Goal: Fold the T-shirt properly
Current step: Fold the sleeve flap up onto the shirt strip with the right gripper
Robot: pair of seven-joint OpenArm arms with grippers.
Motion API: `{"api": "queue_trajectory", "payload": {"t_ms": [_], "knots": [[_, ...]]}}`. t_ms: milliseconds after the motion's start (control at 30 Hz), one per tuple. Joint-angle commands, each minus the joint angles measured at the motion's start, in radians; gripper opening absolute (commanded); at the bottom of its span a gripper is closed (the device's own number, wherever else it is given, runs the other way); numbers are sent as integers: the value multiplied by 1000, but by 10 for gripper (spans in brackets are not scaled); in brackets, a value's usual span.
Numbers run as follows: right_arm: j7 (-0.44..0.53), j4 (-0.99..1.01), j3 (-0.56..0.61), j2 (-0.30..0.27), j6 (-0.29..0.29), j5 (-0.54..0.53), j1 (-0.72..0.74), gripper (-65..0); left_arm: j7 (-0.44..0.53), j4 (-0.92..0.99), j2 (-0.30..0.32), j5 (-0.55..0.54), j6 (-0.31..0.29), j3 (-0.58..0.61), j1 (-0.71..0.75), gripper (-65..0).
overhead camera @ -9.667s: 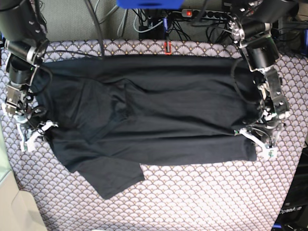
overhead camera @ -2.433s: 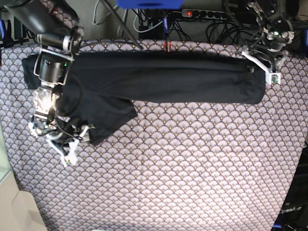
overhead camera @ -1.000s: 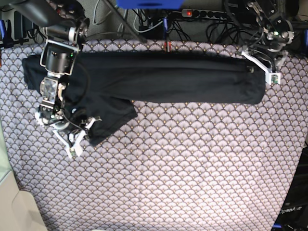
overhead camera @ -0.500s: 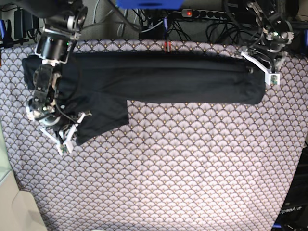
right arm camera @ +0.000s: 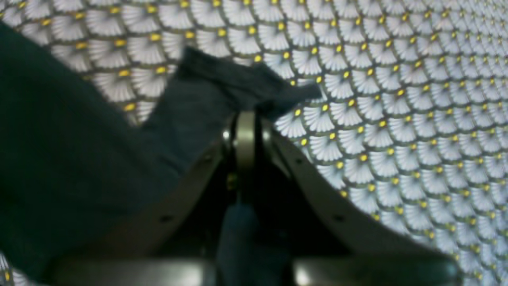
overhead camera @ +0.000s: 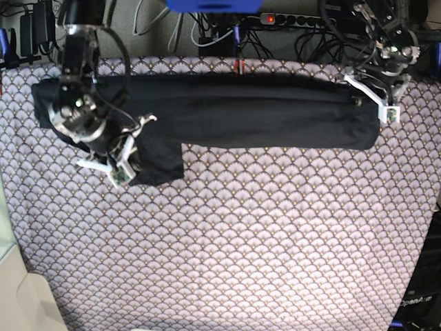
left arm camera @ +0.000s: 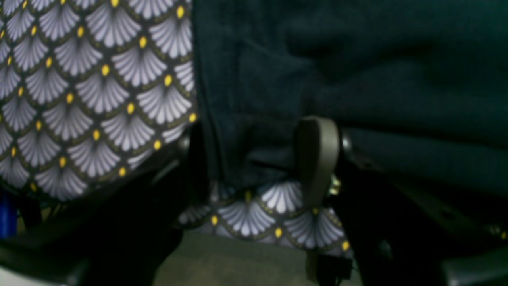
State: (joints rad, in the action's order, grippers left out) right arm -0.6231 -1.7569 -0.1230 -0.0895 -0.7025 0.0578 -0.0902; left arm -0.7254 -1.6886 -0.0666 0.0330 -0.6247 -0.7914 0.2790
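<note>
The black T-shirt (overhead camera: 241,114) lies as a long narrow band along the far side of the table. One sleeve flap (overhead camera: 158,162) sticks out toward me at its left end. My right gripper (overhead camera: 124,165) is shut on that flap. The right wrist view shows the right gripper (right arm camera: 246,119) pinching the T-shirt (right arm camera: 79,151) just below the flap's raised edge. My left gripper (overhead camera: 375,103) stands open at the band's right end. In the left wrist view the left gripper (left arm camera: 254,167) straddles the T-shirt (left arm camera: 357,79) hem, with one finger pad (left arm camera: 317,155) against the cloth.
The scallop-patterned tablecloth (overhead camera: 262,234) covers the whole table. Behind the far edge are a power strip (overhead camera: 289,21), tangled cables and a blue object (overhead camera: 213,5). A pale surface (overhead camera: 10,289) borders the table on the left.
My right gripper has moved up and to the right with the sleeve flap, drawing it closer to the band. The left gripper has opened.
</note>
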Motion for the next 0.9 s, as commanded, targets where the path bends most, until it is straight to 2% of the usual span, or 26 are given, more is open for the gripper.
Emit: {"api": "queue_trajectory", "payload": {"t_ms": [0, 133, 233, 433, 567, 700, 867], "knots": [[18, -42, -4, -10, 4, -9, -7, -650, 17, -14, 7, -11, 1, -3, -5, -321], [26, -127, -4, -16, 4, -11, -72, -650, 17, -14, 9, -11, 1, -3, -5, -321], [29, -163, -5, -51, 4, -34, -115, -650, 17, -14, 9, -11, 1, -3, -5, -321], [29, -166, -13, -177, 4, -178, -178, -650, 17, -14, 9, -11, 1, -3, -4, -321], [30, -166, -13, -235, 4, -233, -230, -650, 17, -14, 9, -11, -1, -3, -2, -321], [101, -166, -14, -273, 4, -278, -294, -650, 17, -14, 9, -11, -1, -3, -1, -321], [179, -166, -22, -278, 4, -272, -369, -650, 17, -14, 9, -9, -1, -3, 3, -321]]}}
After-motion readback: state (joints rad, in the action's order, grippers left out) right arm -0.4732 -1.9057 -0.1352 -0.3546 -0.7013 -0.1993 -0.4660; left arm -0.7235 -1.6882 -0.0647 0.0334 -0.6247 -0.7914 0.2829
